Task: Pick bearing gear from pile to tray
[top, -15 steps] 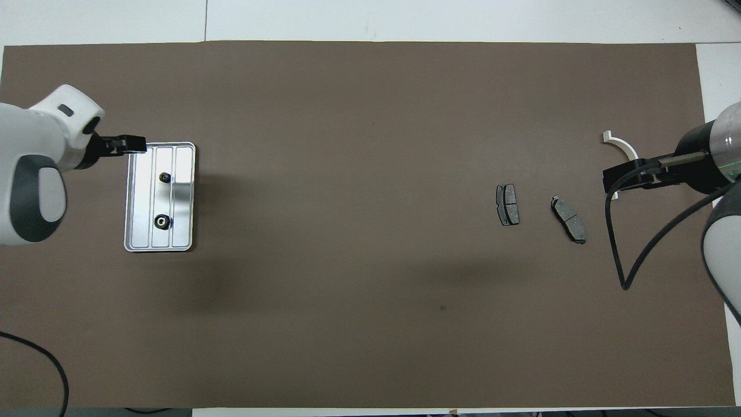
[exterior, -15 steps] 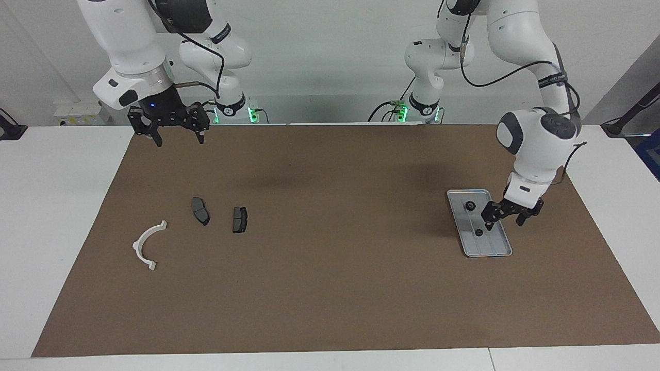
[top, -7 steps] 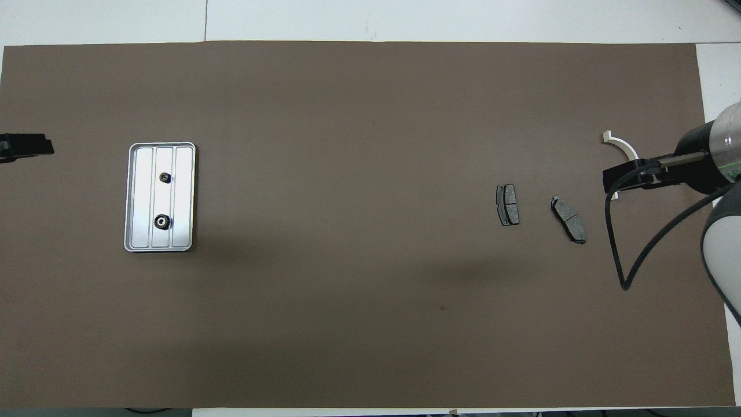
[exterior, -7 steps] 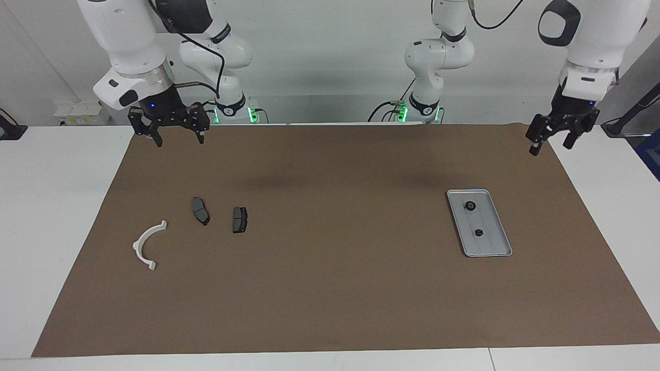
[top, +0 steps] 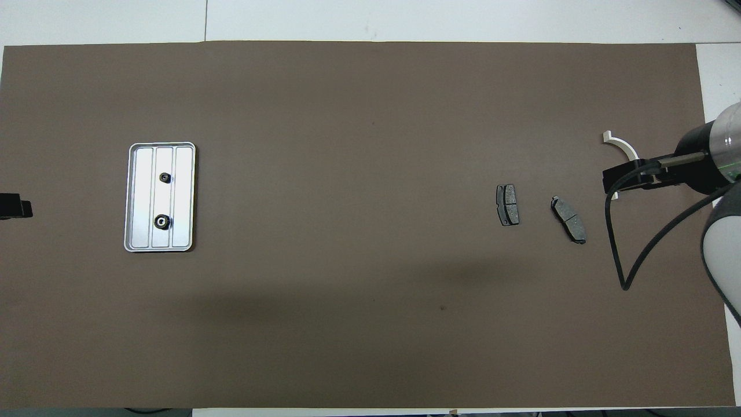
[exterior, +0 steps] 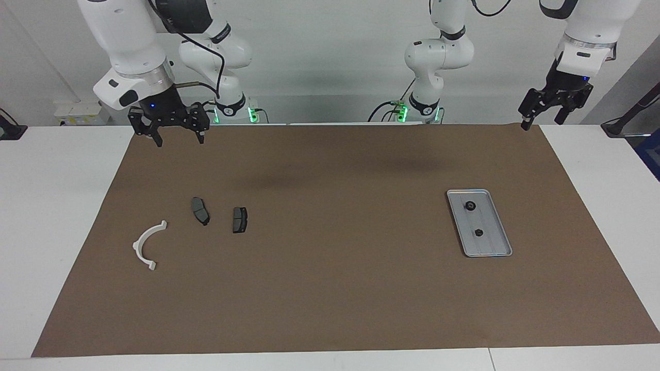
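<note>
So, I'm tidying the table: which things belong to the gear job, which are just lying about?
Job: tray, two gears in it, left gripper and right gripper open and raised.
Lying about: two brake pads, white arc, brown mat.

White table (exterior: 62,206) under brown mat (exterior: 330,288): silver ridged metal tray (exterior: 490,248) at 3 o'clock, two dark grey brake pads (exterior: 240,220), white plastic arc (exterior: 147,246) at 9.
</note>
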Available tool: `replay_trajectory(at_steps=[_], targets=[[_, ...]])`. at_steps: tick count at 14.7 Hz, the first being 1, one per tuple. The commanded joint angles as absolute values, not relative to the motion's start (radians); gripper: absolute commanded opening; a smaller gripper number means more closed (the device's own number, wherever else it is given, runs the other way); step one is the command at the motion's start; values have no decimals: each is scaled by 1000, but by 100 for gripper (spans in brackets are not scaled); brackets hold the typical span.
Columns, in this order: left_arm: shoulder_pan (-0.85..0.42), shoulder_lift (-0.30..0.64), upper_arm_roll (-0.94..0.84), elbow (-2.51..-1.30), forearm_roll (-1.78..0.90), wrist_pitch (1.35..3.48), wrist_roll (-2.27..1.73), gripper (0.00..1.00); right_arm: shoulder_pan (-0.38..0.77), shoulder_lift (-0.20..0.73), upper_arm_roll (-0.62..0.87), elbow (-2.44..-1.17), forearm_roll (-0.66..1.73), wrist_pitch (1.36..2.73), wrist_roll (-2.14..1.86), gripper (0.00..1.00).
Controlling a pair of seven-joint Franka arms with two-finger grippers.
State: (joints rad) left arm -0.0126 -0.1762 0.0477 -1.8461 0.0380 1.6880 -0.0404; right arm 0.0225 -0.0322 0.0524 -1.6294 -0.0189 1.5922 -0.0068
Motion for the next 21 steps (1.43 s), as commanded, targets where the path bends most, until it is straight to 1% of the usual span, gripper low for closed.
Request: replay_trajectory(at_steps=[1,3,7,21], targets=[[-23,-137,63,-1776,26,1623,-34,100,9,-48,55,-1655,-2,1620,-25,100],[-12,-123,66,-1752,14,1621,-32,100,11,-48,55,-1655,-2,1620,-25,100],[9,-124,71,-1758,6,1634,-26,100,6,-48,55,-1655,-2,1620,-32,100],[-8,-121,61,-1758,15,1632,5,100,-2,-48,52,-1655,-2,1623,-32,100]])
